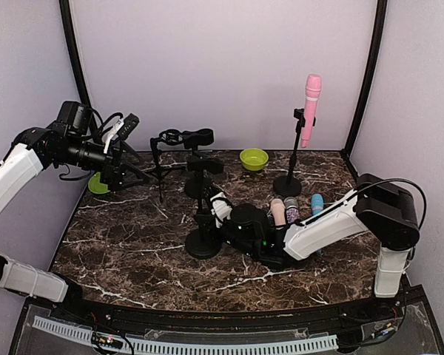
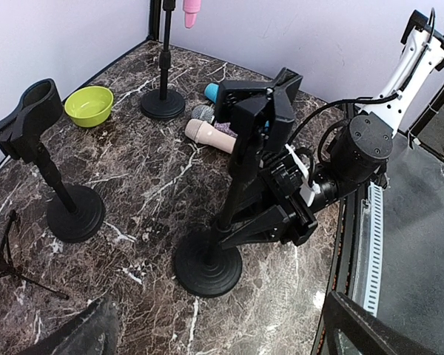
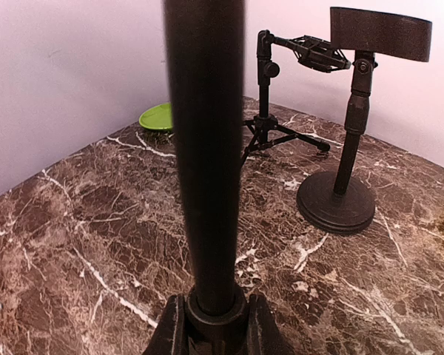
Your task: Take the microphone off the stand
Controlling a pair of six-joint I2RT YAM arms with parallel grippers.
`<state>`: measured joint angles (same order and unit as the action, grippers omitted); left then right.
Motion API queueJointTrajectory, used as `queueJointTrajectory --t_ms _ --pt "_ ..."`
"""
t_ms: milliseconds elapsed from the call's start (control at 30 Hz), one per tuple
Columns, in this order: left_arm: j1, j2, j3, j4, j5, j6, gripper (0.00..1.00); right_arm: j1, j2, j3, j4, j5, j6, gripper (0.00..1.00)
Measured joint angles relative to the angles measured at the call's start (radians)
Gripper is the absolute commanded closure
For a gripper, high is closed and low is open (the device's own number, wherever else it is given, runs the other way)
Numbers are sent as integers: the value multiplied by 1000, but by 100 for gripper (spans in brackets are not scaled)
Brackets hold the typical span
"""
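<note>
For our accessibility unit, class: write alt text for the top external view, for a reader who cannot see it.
The right gripper clamps the pole of an empty black stand mid-table, while the pink microphone sits in a far stand. The left gripper hovers open at left.

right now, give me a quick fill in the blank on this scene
1. The mic in the back stand is ____ in colour.
2. The right gripper is shut on the near stand's ____.
3. ____ loose mics lie flat on the table.
Missing words: pink; pole; three.
</note>
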<state>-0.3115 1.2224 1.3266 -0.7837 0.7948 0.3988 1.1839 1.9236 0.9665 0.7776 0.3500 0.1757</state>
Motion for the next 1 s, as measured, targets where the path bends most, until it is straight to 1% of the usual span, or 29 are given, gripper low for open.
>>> queueJointTrajectory --t_ms 33,233,367,500,700,767,1000 --pt "0 0 0 -1 1 0 1 2 9 9 5 8 -3 100" --pt "0 -2 -13 11 17 6 1 9 29 41 -6 15 -13 100" --pt "0 -20 -91 84 53 -19 1 12 4 74 -92 -3 2 100" --pt "0 -33 -166 138 101 -60 1 12 -46 122 -180 -59 43 100" --pt "0 -34 -192 139 138 -71 1 12 -129 179 -229 -154 139 100" --pt "0 -42 -200 140 148 -70 3 12 -137 201 -232 -184 174 100" --pt "-9 -95 -301 139 185 -71 11 6 -136 257 -267 -311 263 100"
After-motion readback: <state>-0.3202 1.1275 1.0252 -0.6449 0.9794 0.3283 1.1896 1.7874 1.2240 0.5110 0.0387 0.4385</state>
